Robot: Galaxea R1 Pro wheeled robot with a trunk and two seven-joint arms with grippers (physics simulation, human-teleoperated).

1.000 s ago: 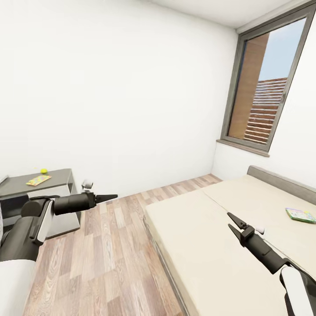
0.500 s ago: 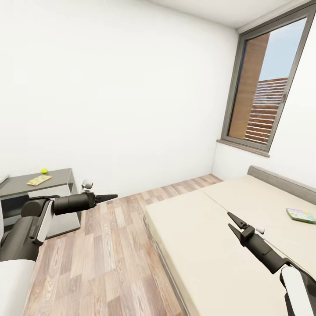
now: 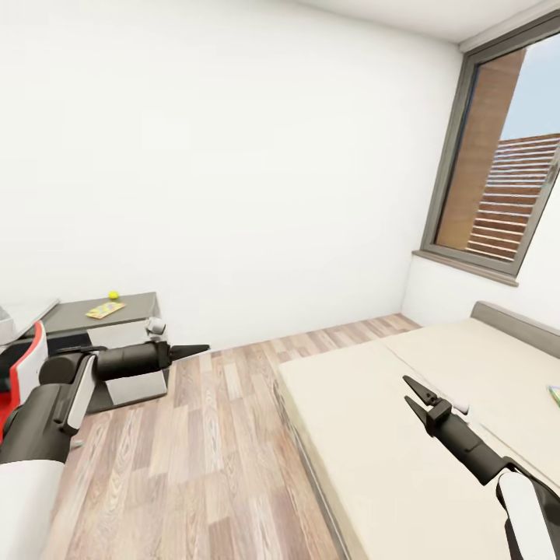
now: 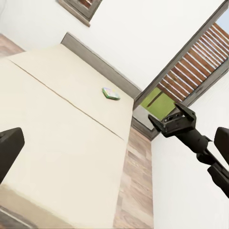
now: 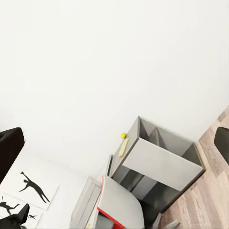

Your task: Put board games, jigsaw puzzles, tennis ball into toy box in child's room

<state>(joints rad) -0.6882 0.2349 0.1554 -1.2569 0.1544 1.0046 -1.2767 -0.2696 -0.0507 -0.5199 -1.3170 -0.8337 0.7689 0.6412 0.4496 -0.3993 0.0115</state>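
A small yellow-green tennis ball [image 3: 113,295] lies on the dark grey wing of the table [image 3: 74,317], beside a flat multicoloured toy [image 3: 104,309]; I cannot tell if that toy is a puzzle or a game. Both also appear in the right wrist view, ball [image 5: 123,135] and flat toy [image 5: 122,147]. A white-green board game [image 4: 110,93] lies on the bed [image 3: 389,404], cut by the head view's right edge [image 3: 555,393]. My left gripper [image 3: 194,351] hangs open over the floor. My right gripper [image 3: 414,394] is open above the bed, empty. The toy box is partly in view.
A red and white chair [image 3: 26,365] stands by the table at far left. Wood-plank floor [image 3: 202,451] runs between table and bed. A tall window [image 3: 505,163] is at the right. Black sports silhouettes [image 5: 33,187] hang on the wall.
The camera has turned left: table and ball sit further right in the picture, the chair has come in, and the board game has slid to the right edge. Both arms keep their pose.
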